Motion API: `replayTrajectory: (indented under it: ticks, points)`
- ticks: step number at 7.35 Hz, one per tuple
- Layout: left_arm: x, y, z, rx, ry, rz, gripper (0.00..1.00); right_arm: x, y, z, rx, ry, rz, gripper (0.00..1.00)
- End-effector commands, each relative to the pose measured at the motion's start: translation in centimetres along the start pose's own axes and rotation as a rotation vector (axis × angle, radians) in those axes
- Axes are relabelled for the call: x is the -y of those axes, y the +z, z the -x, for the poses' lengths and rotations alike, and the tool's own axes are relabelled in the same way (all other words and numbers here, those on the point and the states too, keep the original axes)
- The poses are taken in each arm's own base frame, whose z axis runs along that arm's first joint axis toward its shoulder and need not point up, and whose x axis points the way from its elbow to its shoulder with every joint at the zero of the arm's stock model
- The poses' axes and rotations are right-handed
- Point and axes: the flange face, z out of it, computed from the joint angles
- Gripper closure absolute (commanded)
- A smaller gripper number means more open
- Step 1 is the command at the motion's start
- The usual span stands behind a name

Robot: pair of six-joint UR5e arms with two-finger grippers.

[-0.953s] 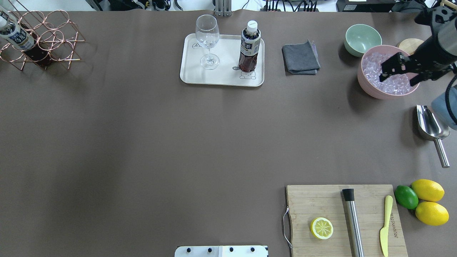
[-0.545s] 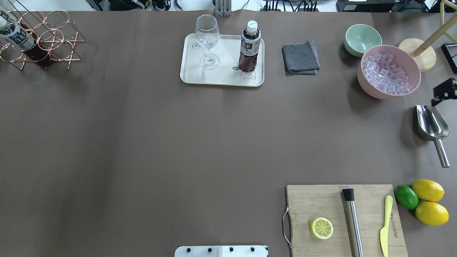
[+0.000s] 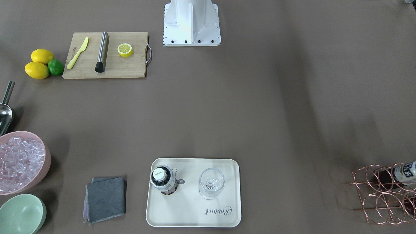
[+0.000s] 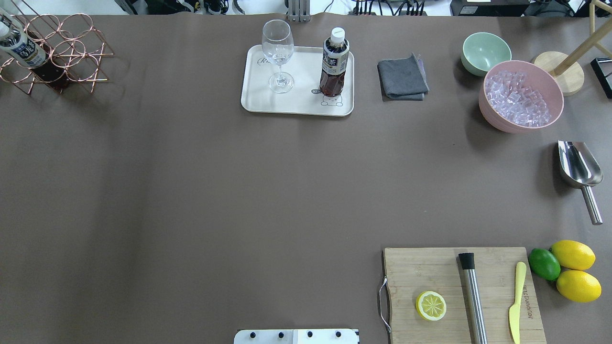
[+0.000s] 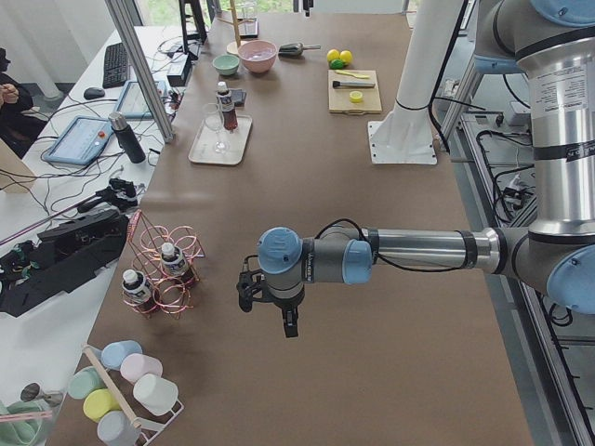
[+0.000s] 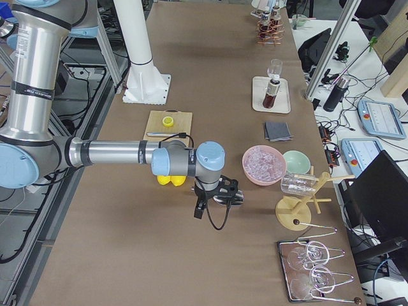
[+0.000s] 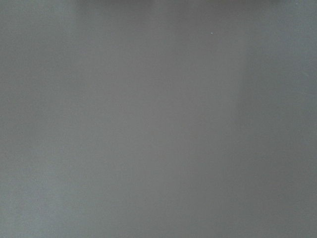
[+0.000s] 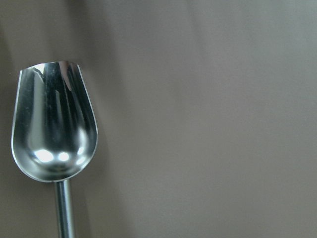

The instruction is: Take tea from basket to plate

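Note:
One tea bottle (image 4: 333, 62) stands upright on the cream plate (image 4: 296, 102), beside a wine glass (image 4: 278, 55). The copper wire basket (image 4: 57, 52) sits at the far left corner with another tea bottle (image 4: 21, 48) in it. In the exterior left view the basket (image 5: 163, 269) holds two bottles. My left gripper (image 5: 265, 307) shows only there, hovering over bare table to the right of the basket; I cannot tell its state. My right gripper (image 6: 213, 203) shows only in the exterior right view, near the ice tub (image 6: 263, 164); its state I cannot tell either.
A grey cloth (image 4: 402, 76), green bowl (image 4: 485, 51) and pink ice tub (image 4: 521, 95) line the far right. A metal scoop (image 8: 52, 124) lies under my right wrist. The cutting board (image 4: 461, 294) carries a lemon half, a steel rod and a yellow knife; whole lemons and a lime (image 4: 569, 270) lie beside it.
My right gripper, which hung over the pink ice tub a second ago, has drawn off to the right and left the overhead view. The bottles and plate have not moved.

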Motion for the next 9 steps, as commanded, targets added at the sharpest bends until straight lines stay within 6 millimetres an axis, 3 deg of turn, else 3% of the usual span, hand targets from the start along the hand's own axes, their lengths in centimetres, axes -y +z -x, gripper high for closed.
replayTrajectory:
  ticks: [1, 4, 6, 9]
  points:
    - [0.6, -0.5, -0.5, 0.004, 0.086, -0.023, 0.03, -0.8, 0.5, -2.8, 0.003, -0.049, 0.008, 0.00]
    - [0.5, -0.8, -0.5, 0.004, 0.121, -0.035, 0.03, -0.7, 2.2, -4.9, -0.006, -0.272, 0.020, 0.00]
    - [0.5, -0.6, -0.3, 0.007, 0.118, -0.032, 0.03, -0.4, 5.2, -7.4, 0.007, -0.305, -0.022, 0.00]
    - [0.3, -0.8, -0.3, 0.004, 0.115, -0.035, 0.03, -0.4, 5.6, -8.3, 0.000, -0.293, -0.026, 0.00]
